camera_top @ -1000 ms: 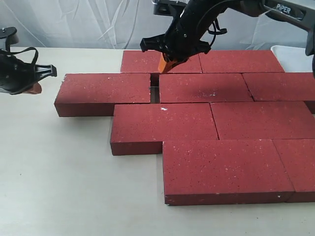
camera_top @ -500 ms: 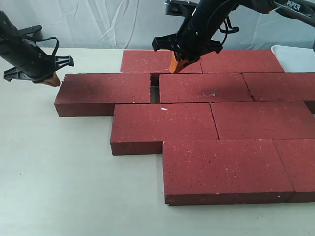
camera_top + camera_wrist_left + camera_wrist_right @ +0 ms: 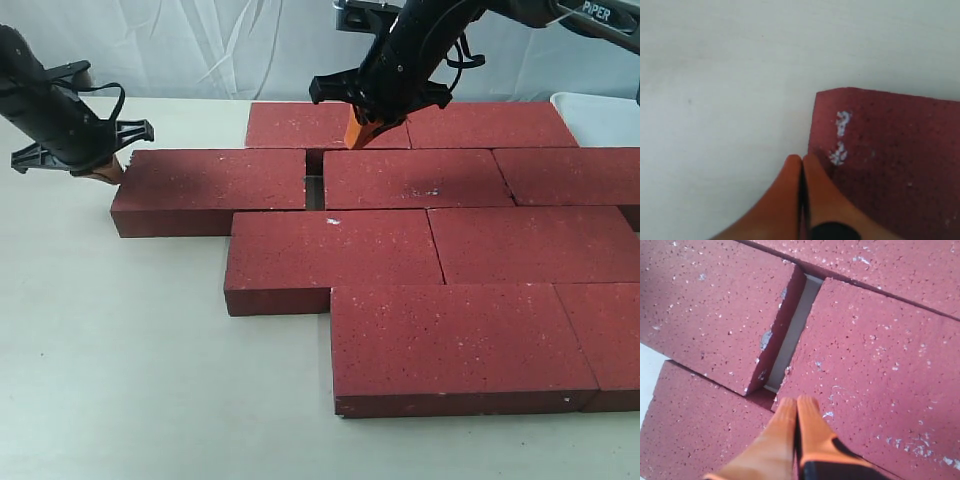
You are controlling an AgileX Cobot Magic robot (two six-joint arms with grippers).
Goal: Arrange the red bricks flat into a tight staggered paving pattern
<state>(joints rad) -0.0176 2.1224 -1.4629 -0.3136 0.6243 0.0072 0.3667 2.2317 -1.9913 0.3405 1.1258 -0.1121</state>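
Left gripper [image 3: 104, 170] eased down to leftmost brick's [image 3: 210, 188] corner, upper left | right gripper [image 3: 358, 134] shifted slightly right, upper centre above gap [image 3: 314, 183] | I read both jaws pressed together.

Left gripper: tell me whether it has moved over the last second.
Yes. In the exterior view the left gripper has swung right, from the picture's left edge to the left end of the leftmost brick.

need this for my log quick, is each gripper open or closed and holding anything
Left gripper: closed, holding nothing, tips at a brick's corner.
Right gripper: closed, holding nothing, near the open gap.
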